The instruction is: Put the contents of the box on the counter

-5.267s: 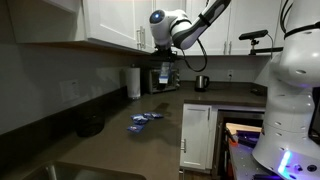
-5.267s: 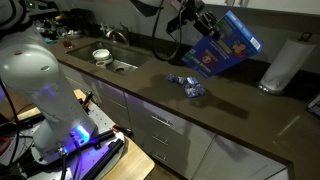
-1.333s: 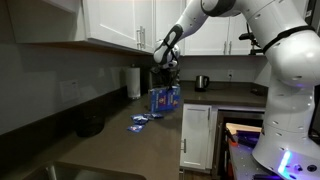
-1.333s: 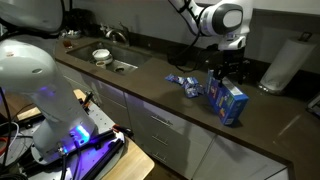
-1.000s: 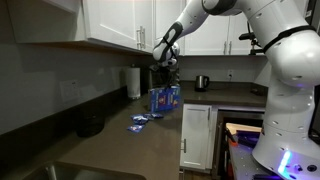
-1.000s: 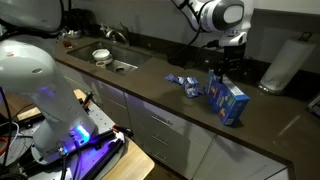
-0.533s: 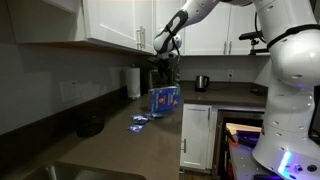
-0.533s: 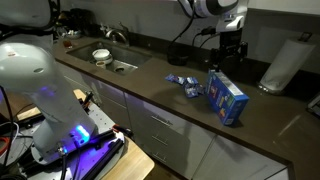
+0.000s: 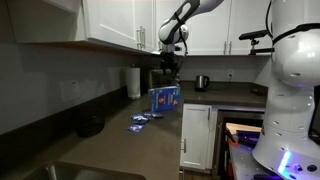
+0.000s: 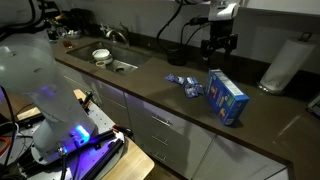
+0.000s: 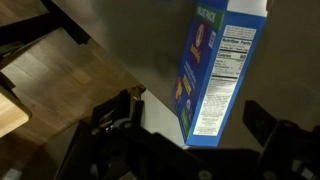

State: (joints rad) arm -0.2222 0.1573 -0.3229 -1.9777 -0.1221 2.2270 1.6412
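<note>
The blue box (image 9: 164,98) (image 10: 228,96) stands on its edge on the dark counter (image 9: 120,145) (image 10: 150,85), free of any grip. My gripper (image 9: 171,62) (image 10: 219,45) hangs open well above it, holding nothing. In the wrist view the box (image 11: 215,65) lies straight below, between the two dark fingers (image 11: 115,115) of my gripper (image 11: 190,122), with a gap on each side. The contents (image 9: 140,121) (image 10: 185,85), small blue and pale packets, lie in a loose pile on the counter beside the box.
A white paper roll (image 9: 133,82) (image 10: 278,62) stands at the back wall, with a kettle (image 9: 201,82) farther along. A sink (image 10: 120,65) with a bowl (image 10: 101,56) sits at one end. White upper cabinets (image 9: 120,25) hang over the counter. The counter's front edge drops to wooden floor (image 11: 50,85).
My open gripper has risen straight up from the box over the last second. The box stays standing on the counter and the packets have not moved.
</note>
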